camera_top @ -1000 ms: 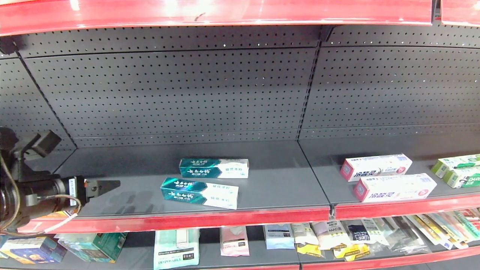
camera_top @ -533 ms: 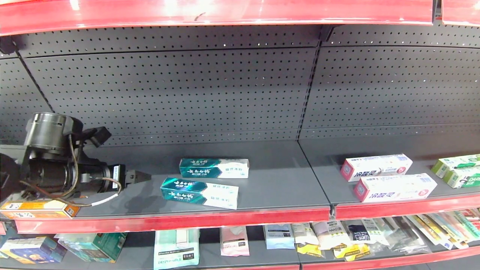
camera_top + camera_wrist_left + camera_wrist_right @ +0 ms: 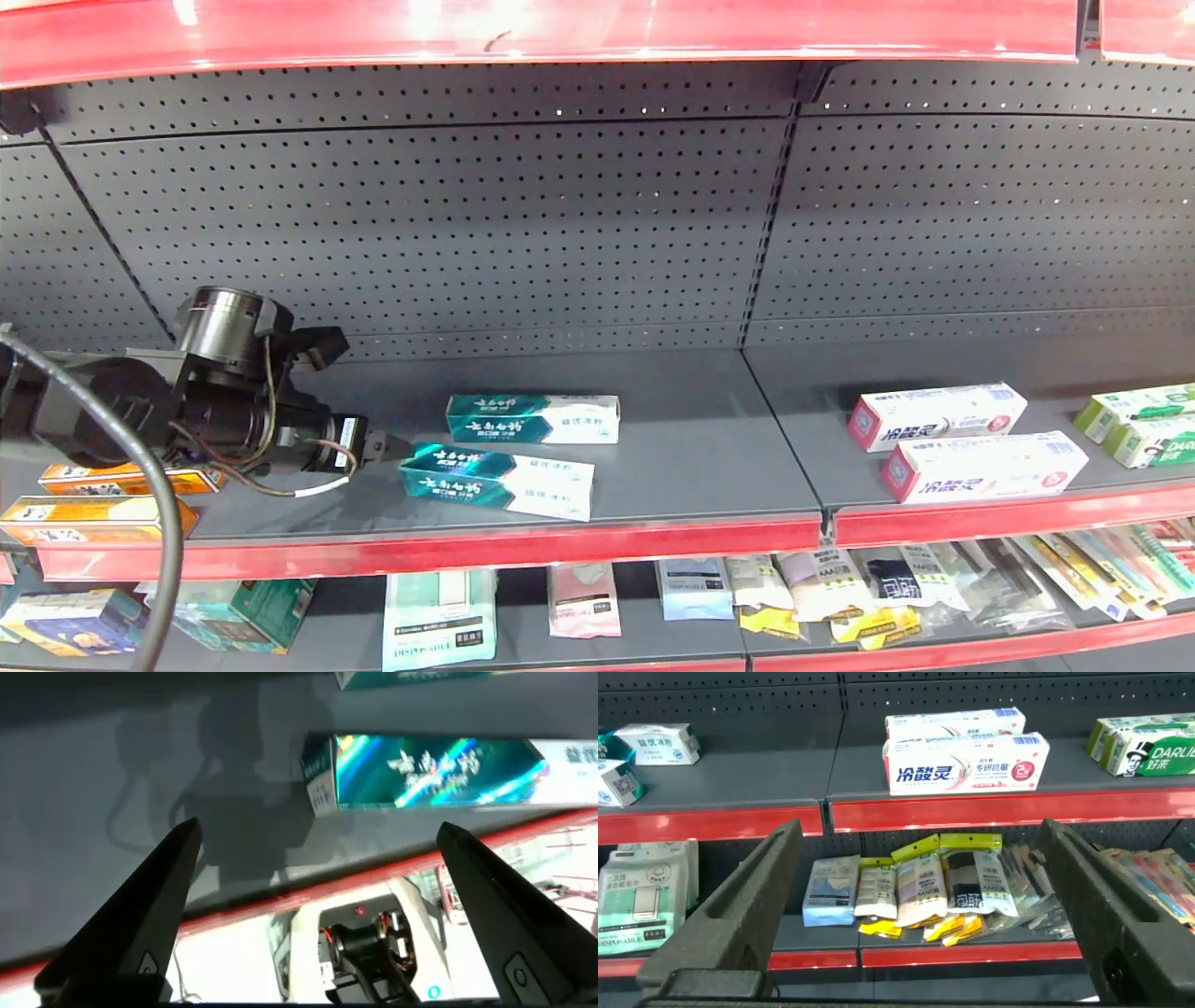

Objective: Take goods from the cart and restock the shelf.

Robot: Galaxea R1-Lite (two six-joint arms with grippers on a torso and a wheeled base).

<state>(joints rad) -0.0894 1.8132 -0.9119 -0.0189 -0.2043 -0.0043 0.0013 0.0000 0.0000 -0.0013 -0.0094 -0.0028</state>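
Teal toothpaste box (image 3: 497, 480) lies flat on the grey shelf (image 3: 691, 439), just behind the red shelf lip (image 3: 429, 549), with its long side running roughly along the lip. A second teal box (image 3: 532, 417) lies farther back from the lip, apart from the first.

Locate the left gripper (image 3: 387, 449) behind the lip, at the front box's short end on the left-arm side. Its tips sit just beside that end; you cannot confirm contact. In the left wrist view its fingers (image 3: 140, 924) are spread wide with nothing between them, and the box end lies ahead of the gap.

Compared with one second ago, the left gripper has travelled along the lip toward the front box. Both teal boxes have kept their places.

The right gripper (image 3: 915, 829) is likewise spread and empty.
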